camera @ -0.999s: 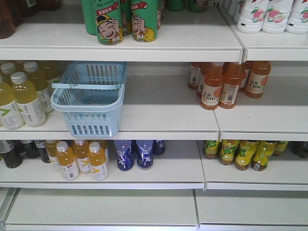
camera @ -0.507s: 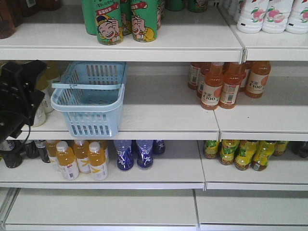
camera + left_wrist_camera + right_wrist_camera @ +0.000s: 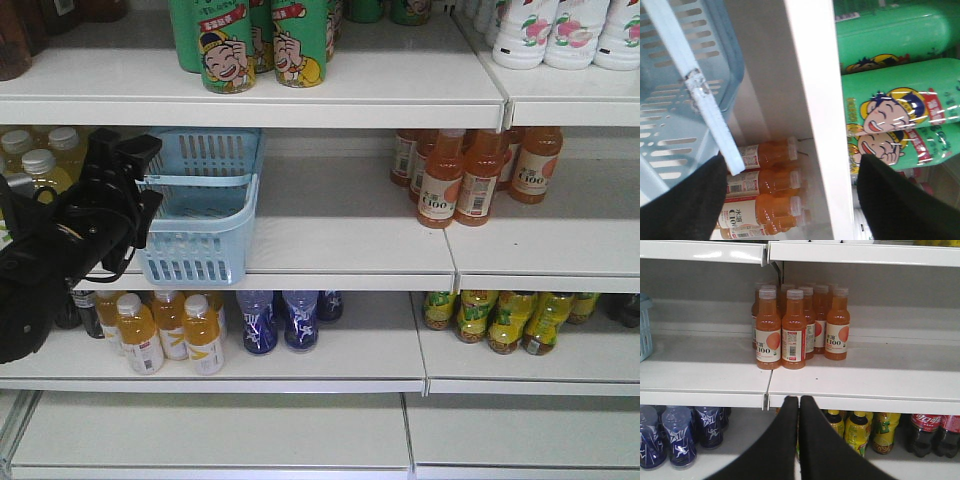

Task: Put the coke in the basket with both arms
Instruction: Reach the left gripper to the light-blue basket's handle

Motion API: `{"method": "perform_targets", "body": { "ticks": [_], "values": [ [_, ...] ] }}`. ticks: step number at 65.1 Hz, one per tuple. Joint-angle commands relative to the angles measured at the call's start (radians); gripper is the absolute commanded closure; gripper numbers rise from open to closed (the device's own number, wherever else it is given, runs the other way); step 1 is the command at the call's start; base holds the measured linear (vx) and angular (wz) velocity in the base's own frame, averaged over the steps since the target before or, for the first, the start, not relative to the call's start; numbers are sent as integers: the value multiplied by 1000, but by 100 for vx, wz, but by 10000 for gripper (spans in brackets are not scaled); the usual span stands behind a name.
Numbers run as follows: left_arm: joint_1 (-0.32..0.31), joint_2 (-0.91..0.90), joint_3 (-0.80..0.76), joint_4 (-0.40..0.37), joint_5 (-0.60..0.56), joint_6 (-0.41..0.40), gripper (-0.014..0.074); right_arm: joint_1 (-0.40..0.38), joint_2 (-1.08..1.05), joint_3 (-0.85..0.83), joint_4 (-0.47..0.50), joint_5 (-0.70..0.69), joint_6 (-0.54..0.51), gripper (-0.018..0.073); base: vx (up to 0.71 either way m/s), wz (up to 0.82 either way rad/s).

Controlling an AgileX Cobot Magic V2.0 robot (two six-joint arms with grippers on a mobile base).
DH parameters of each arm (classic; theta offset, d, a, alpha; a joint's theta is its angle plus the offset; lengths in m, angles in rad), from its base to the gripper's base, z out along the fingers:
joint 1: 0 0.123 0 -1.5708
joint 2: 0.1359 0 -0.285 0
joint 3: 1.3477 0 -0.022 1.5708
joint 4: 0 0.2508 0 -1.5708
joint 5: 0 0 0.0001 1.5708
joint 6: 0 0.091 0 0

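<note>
Front and wrist views of the shelving. At far left, yellow bottles [image 3: 40, 170] stood partly hidden behind the left arm [image 3: 60, 250], which extended up and rightward to the left side of the basket [image 3: 205, 230]. The left gripper [image 3: 792, 167] had its fingers [image 3: 690, 200] spread well apart with nothing between them, and the basket's handle [image 3: 705, 100] passed just beside one; contact could not be told. The basket stood on the left half of the middle shelf [image 3: 340, 250], at its near edge. Farther right, well apart from it, orange bottles [image 3: 470, 175] stood grouped. The right gripper [image 3: 799, 402], fingers pressed together on nothing, hung well back from the shelves. The coke stood at the far right, one shelf below the basket.
</note>
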Motion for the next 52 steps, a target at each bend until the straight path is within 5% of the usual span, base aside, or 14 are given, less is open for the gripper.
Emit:
{"method": "perform_targets", "body": {
  "ticks": [1, 27, 52],
  "values": [
    [-4, -1, -34, 0, -84, -47, 81, 2, -18, 11, -7, -75, -5, 568, 0, 0],
    [-3, 154, -111, 17, -181, -156, 81, 2, -18, 11, -7, -75, -5, 568, 0, 0],
    [8, 265, -263, 30, -161, -177, 83, 2, -18, 11, -7, -75, -5, 568, 0, 0]
  ]
}}
